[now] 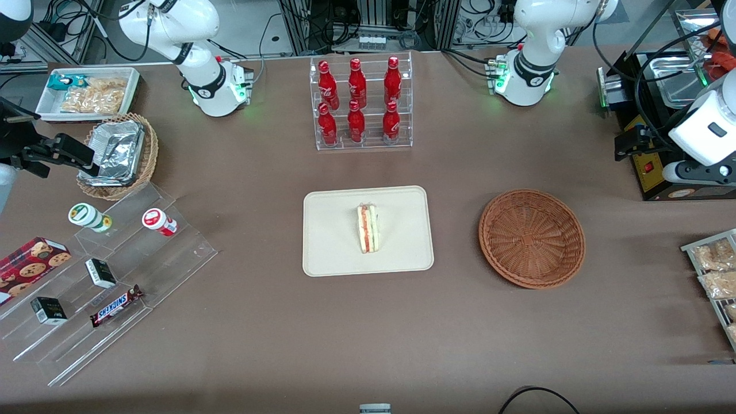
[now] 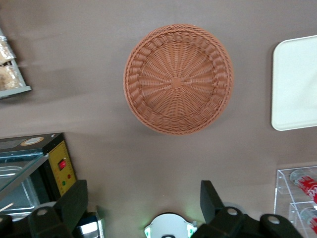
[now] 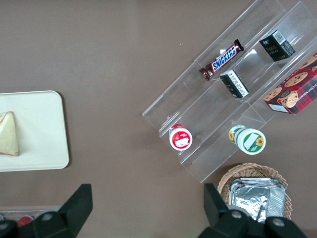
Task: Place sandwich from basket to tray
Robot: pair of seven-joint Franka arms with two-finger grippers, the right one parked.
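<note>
The left arm's tool (image 2: 143,206) hangs high above the worktop (image 1: 368,345), fingers spread wide and holding nothing, near the working arm's end. Directly beneath it sits the reddish-brown wicker basket (image 2: 178,79), holding nothing. Beside the basket, at the middle of the worktop, lies the cream tray (image 1: 328,230), and the sandwich (image 1: 368,228) stands on it near the tray's centre, its red and green filling showing. A clear rack of red bottles (image 1: 359,100) stands farther from the front camera than the tray.
</note>
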